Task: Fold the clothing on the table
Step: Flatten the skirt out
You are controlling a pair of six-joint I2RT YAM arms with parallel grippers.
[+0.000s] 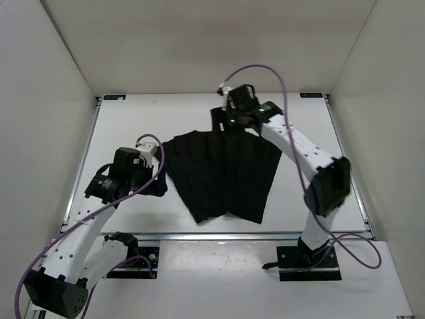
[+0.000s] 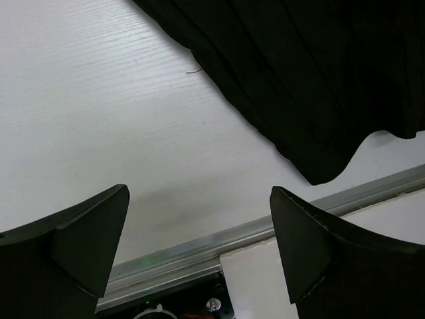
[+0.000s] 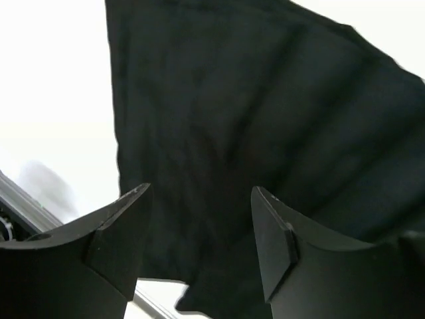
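The clothing (image 1: 222, 174), a black pleated skirt-like garment, lies spread flat in the middle of the white table (image 1: 129, 126), its flared hem toward the far edge. My left gripper (image 1: 161, 182) sits just off the garment's left edge, open. In the left wrist view the left gripper (image 2: 199, 193) has only bare table between its fingers, and the clothing (image 2: 312, 73) fills the upper right. My right gripper (image 1: 226, 125) hovers at the garment's far edge. Seen from the right wrist, the right gripper (image 3: 200, 193) is open above the clothing (image 3: 252, 113), with nothing caught between the fingers.
A metal rail (image 1: 252, 234) runs along the table's near edge, also seen as the rail (image 2: 199, 247) under the left fingers. White walls enclose the table on three sides. Purple cables loop off both arms.
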